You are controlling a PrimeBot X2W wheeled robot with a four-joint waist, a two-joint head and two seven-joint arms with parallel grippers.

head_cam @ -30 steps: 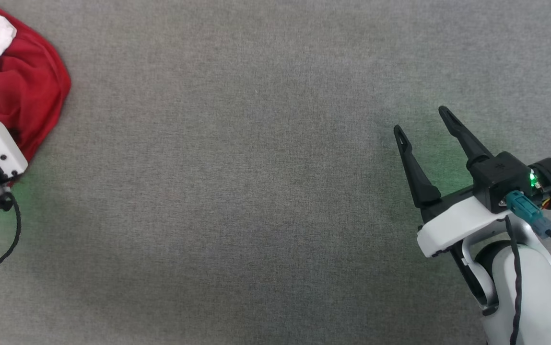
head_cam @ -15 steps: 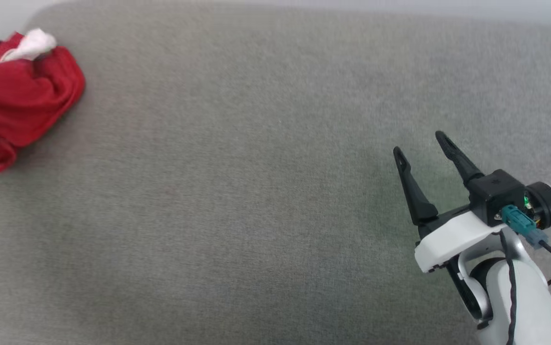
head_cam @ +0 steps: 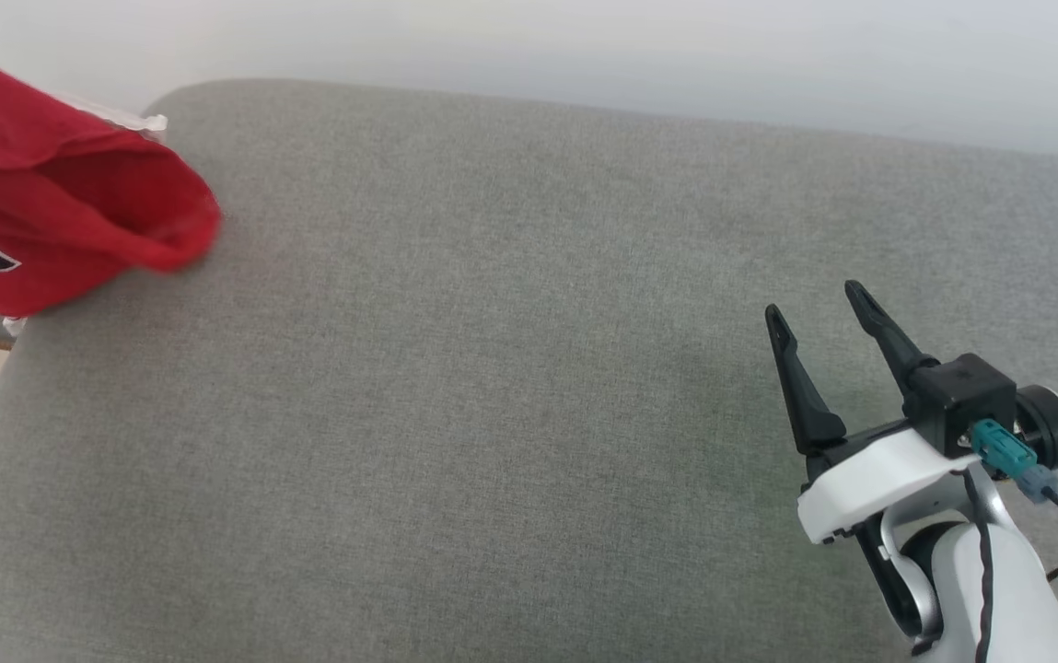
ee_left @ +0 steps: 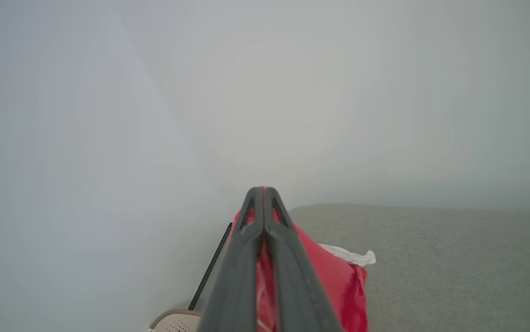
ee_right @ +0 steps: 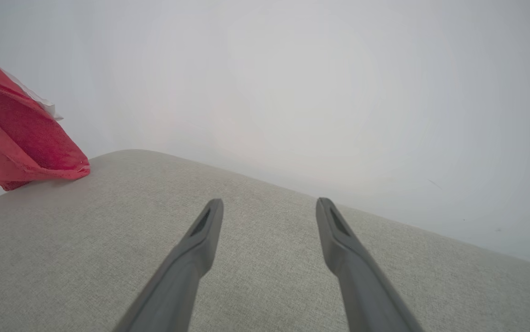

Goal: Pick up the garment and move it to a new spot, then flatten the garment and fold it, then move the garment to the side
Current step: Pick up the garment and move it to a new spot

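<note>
A: How far is the task advanced?

B: Only the first step is in hand. The garment (head_cam: 59, 221) is gripped by the left gripper (ee_left: 263, 189), whose fingers are pressed shut on the red cloth. It hangs below them and to their right, its lowest fold seemingly brushing the corner of the grey cushion (head_cam: 492, 387).

A: And to the right?

B: The right gripper (head_cam: 812, 300) is held wide and empty over the cushion — the garment is seen well to its left. Setting down, flattening, folding and moving aside are judged left to do.
</note>
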